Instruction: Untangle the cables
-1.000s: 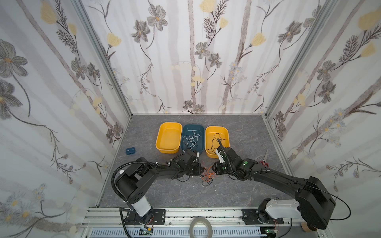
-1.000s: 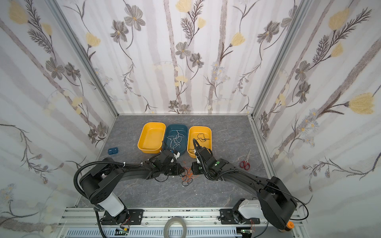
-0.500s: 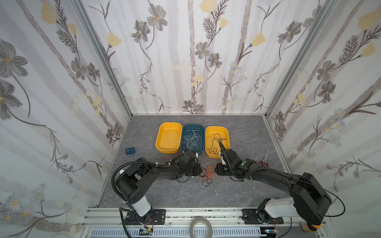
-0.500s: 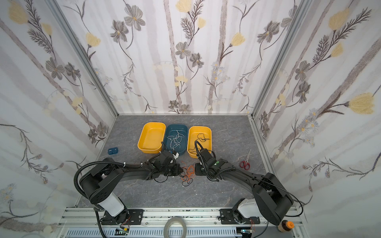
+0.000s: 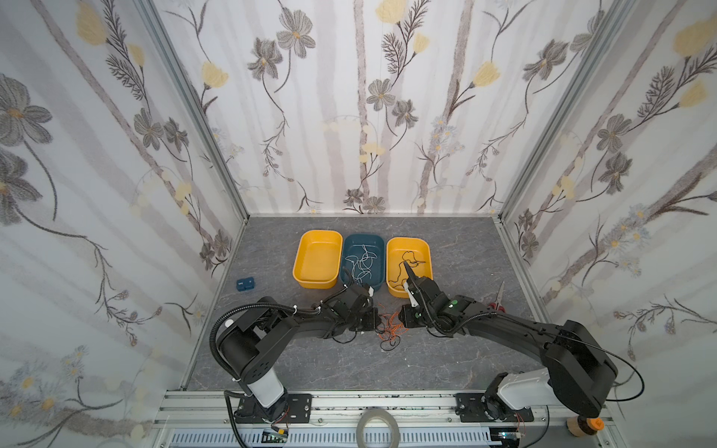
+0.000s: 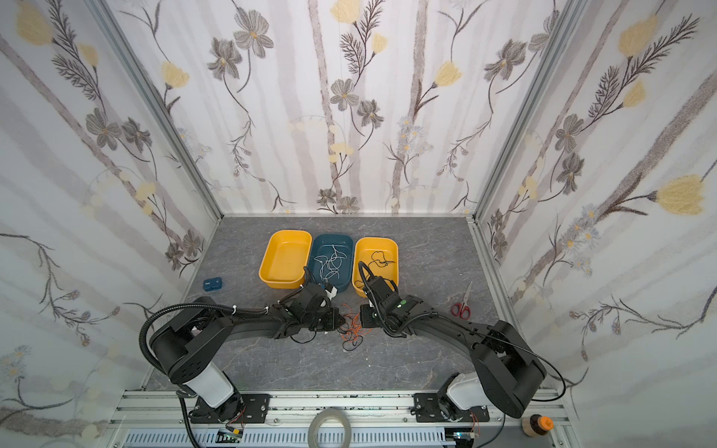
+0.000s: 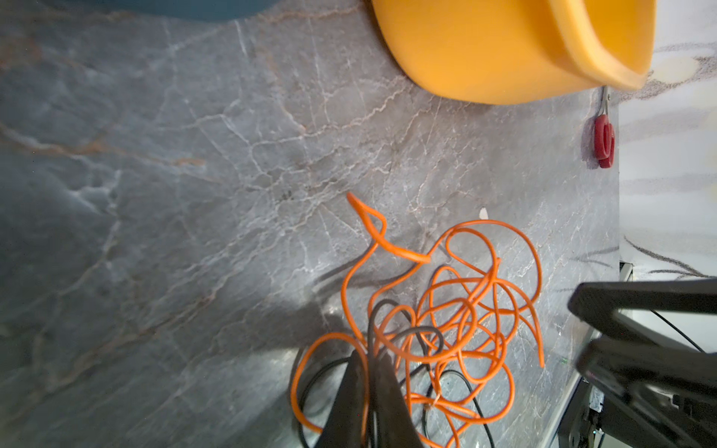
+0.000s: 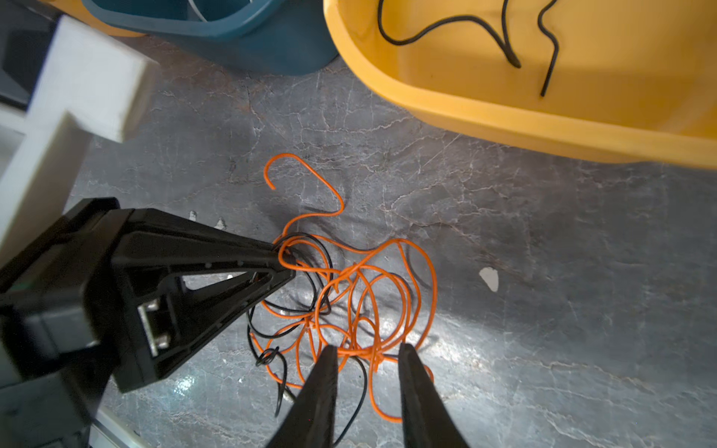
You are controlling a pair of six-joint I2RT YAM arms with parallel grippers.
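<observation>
Pinching the cables (image 5: 391,330), a clump at lower centre in a top view, just below the trays (image 5: 362,235): left gripper (image 8: 284,258) clamped on a black strand; right gripper (image 8: 368,355) jaws apart, straddling orange loops. Risk: closing on several loops at once, then pulling apart, would likely cinch the knot or drag the whole clump.

red scissors (image 5: 499,296) near right wall; small blue box (image 5: 245,284), maybe plastic, left.

Tangled cables (image 5: 392,330) lie on the table (image 5: 426,372) before the trays (image 5: 362,236), scissors (image 5: 497,300) to their right.
</observation>
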